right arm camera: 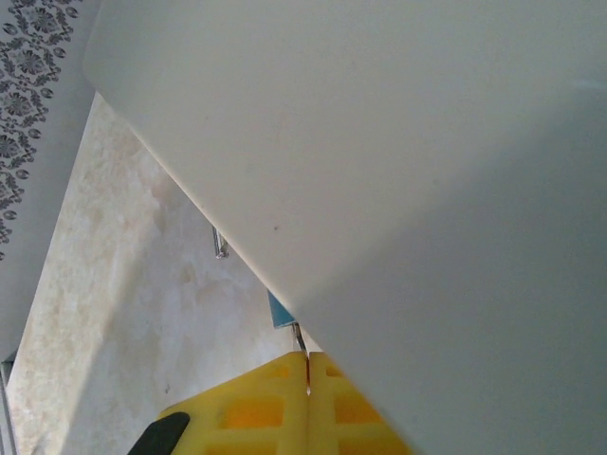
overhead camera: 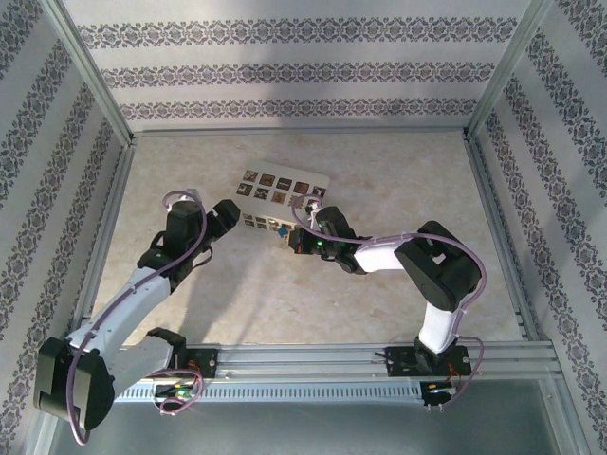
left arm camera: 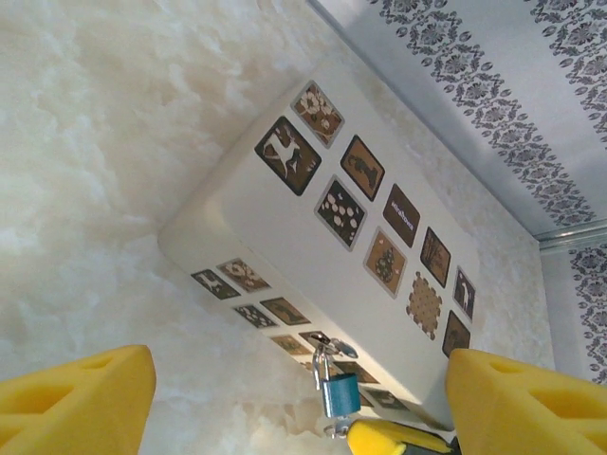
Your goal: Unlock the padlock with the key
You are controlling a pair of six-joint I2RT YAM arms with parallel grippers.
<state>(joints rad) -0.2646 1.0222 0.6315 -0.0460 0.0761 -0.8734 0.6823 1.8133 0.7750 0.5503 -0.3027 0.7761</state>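
Padlock [left arm camera: 338, 391]: small, blue-bodied, hung by its shackle on the front face of the patterned white box [left arm camera: 237, 227] on the table [overhead camera: 398, 190]. It is judged light, rigid and free to swing, best steadied by the body's flanks. Right fingers [right arm camera: 247, 408] are closed on a thin metal blade, taken to be the key [right arm camera: 302, 346], just beside the lock. Left fingers [left arm camera: 76, 398] are spread wide, empty. Approach is crowded by the box wall.
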